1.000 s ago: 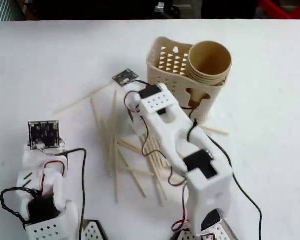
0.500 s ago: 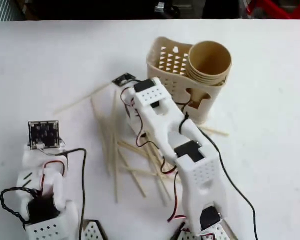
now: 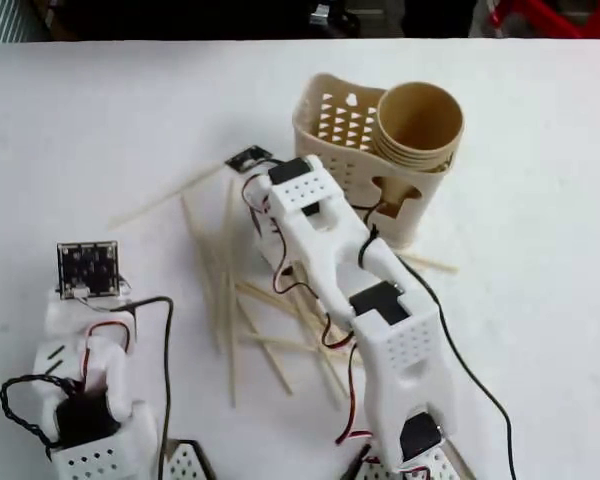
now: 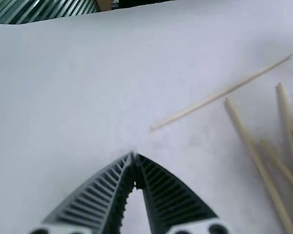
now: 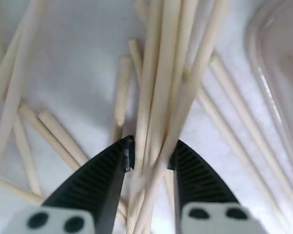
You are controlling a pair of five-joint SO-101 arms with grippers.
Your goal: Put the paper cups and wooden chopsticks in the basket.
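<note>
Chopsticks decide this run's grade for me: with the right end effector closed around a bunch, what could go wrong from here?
1. The right end effector clamps several chopsticks at once, which reach far ahead of it; one could slip out or swing on lifting.
2. Stacked paper cups fill much of the basket, so long sticks may catch its rim or the cups.
3. Loose chopsticks lie crossed beside the bunch and could get dragged.

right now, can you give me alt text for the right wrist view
The right pincer grips a bundle of wooden chopsticks lying on a white table. More lie scattered around it, with the curved edge of the basket close beside them.
</note>
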